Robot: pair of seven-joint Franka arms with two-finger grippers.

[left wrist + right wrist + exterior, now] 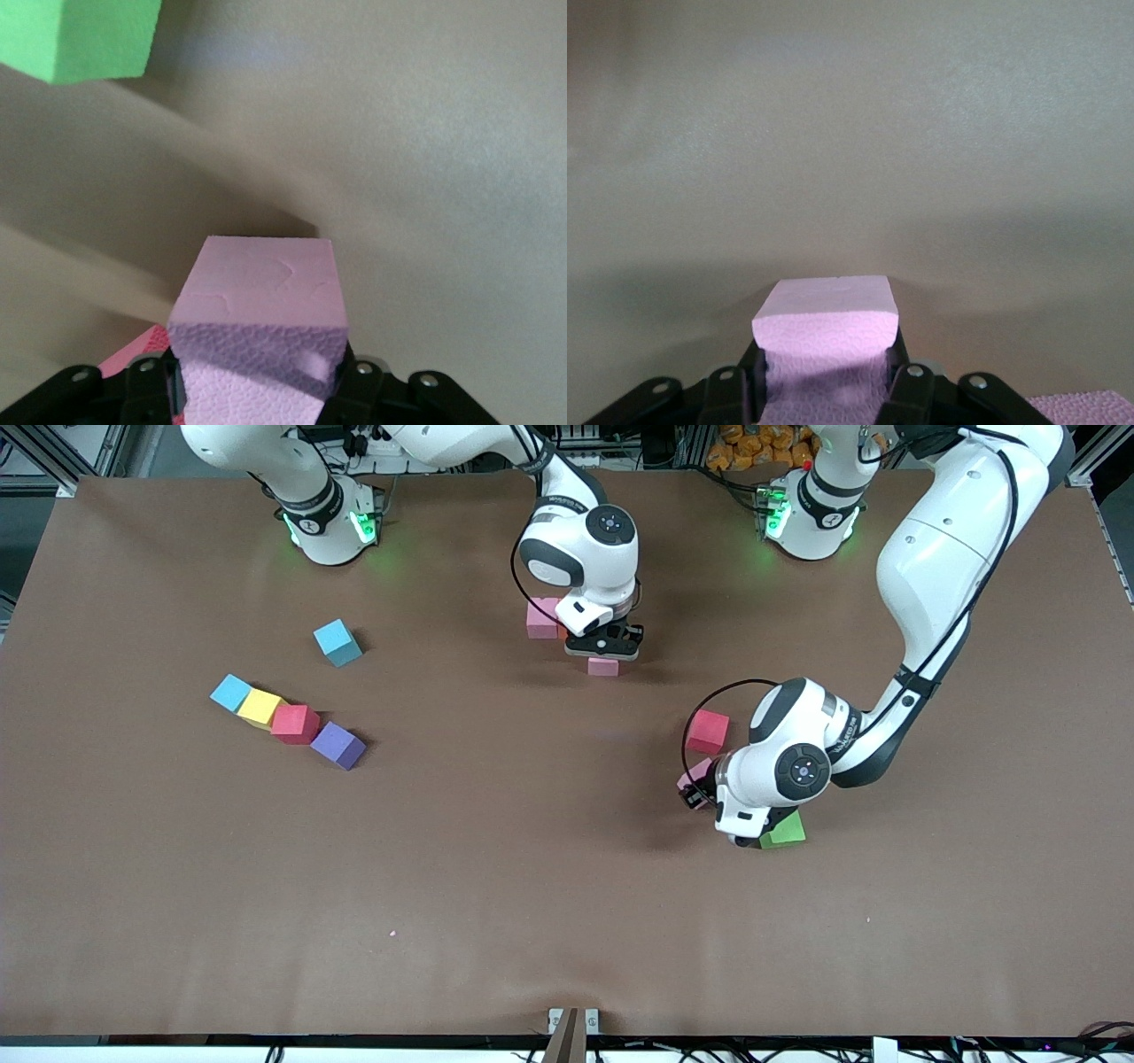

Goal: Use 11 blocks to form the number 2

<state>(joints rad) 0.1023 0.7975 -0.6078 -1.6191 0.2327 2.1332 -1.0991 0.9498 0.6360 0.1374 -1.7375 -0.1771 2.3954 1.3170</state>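
Grippers both clamp small pink foam cubes: left gripper (pixel 700 793) right of frame centre (pixel 257 332), right gripper (pixel 604 648) upper centre (pixel 826 332).

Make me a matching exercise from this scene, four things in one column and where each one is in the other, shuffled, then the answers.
Things:
1. purple block
2. green block
3. left gripper
4. right gripper

Places or states:
A. partly hidden under the left arm's wrist
B. shut on a pink block near the middle of the table
C. at one end of a row of four blocks
D. shut on a pink block beside a red block

Pairs: 1-C, 2-A, 3-D, 4-B
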